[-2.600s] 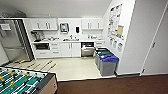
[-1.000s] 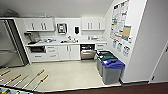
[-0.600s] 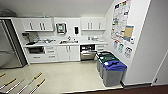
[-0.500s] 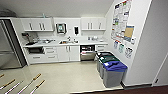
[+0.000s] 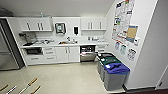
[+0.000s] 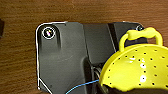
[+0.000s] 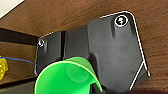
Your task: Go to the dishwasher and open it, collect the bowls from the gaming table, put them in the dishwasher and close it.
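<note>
I carry a light, stiff yellow perforated bowl (image 6: 135, 67) and green bowl (image 7: 66, 76); rims grab best; can't tell either gripper's state.

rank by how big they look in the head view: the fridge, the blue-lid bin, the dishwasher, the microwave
1. fridge, cut off by the picture's edge
2. blue-lid bin, though it stands nearest the camera
3. dishwasher
4. microwave

Bright, even, soft overall. Pale sheen on the floor (image 5: 72, 77) before the dishwasher (image 5: 87, 53); bowed walls toward the edges. White glare spots on the yellow bowl (image 6: 135, 72).
</note>
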